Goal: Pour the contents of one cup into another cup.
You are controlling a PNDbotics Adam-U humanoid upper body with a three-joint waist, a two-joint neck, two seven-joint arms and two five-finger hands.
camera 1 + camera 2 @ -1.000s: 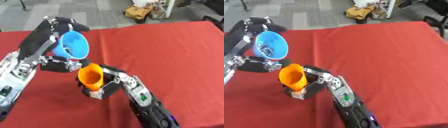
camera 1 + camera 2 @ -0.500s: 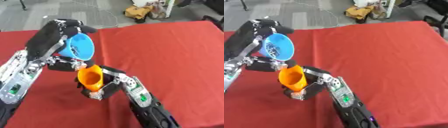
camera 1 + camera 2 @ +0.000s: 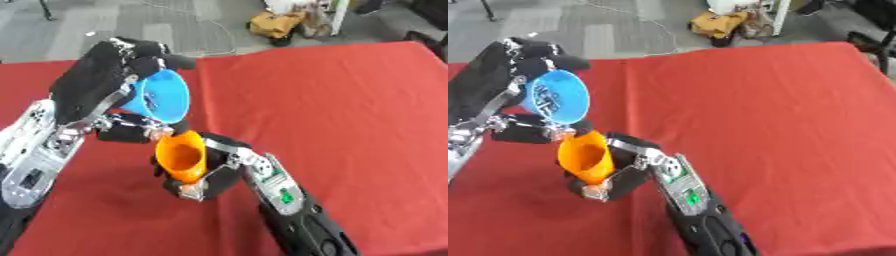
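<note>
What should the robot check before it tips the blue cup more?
1. Left hand curled round the blue cup: ok.
2. Right hand curled round the orange cup: ok.
3. Blue cup's mouth tipped toward the orange cup: ok.
4. Blue cup's low rim above the orange cup's opening: ok, it looks lined up.
5. Anything inside the blue cup: yes, small items.
6. Red table free of spills: ok.

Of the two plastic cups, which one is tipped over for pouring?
The blue plastic cup in the left hand is tipped, its mouth just above the orange plastic cup, which the right hand holds nearly upright.
</note>
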